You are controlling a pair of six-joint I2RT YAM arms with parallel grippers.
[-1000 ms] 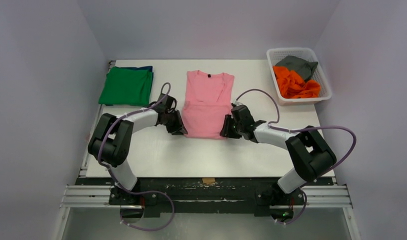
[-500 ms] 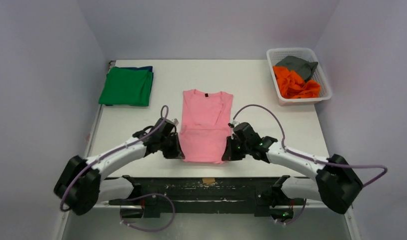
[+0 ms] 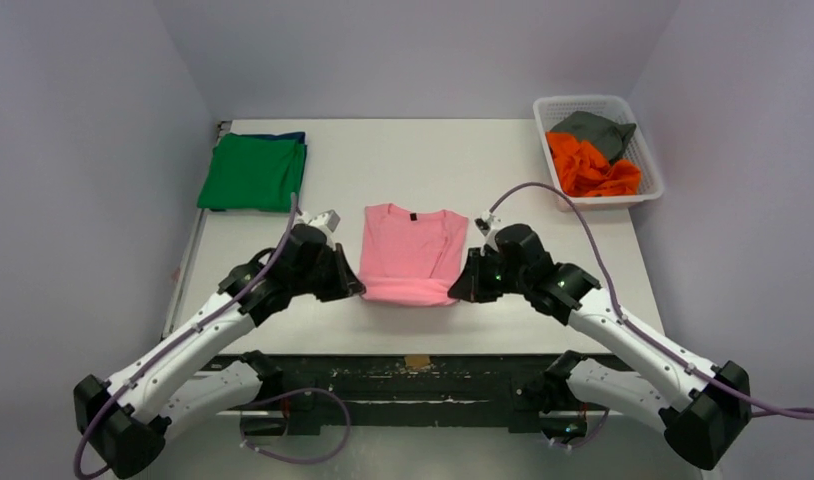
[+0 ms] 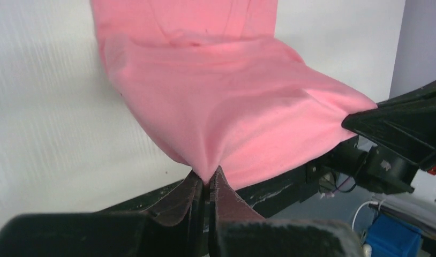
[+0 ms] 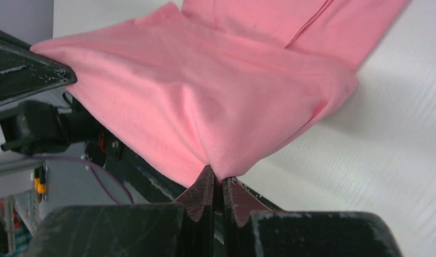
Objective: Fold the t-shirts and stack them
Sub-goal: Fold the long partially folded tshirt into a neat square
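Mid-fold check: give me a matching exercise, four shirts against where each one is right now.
Shirts
1. pink t-shirt
2. green t-shirt
3. orange t-shirt
4. dark blue t-shirt

Places
A. in the white basket
B. under another shirt, only an edge showing
C. top of the far-left pile
D. near edge pinched by left gripper and right gripper

Pairs: 1-D, 2-C, 3-A, 4-B

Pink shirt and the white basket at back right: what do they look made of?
Pink shirt: soft knit cloth, probably cotton jersey, with a matte finish and no shine. It sags and puckers into soft folds where it is pinched. White basket: likely rigid moulded plastic with a plain smooth finish. Its walls are an even open mesh that keeps a crisp rectangular shape.
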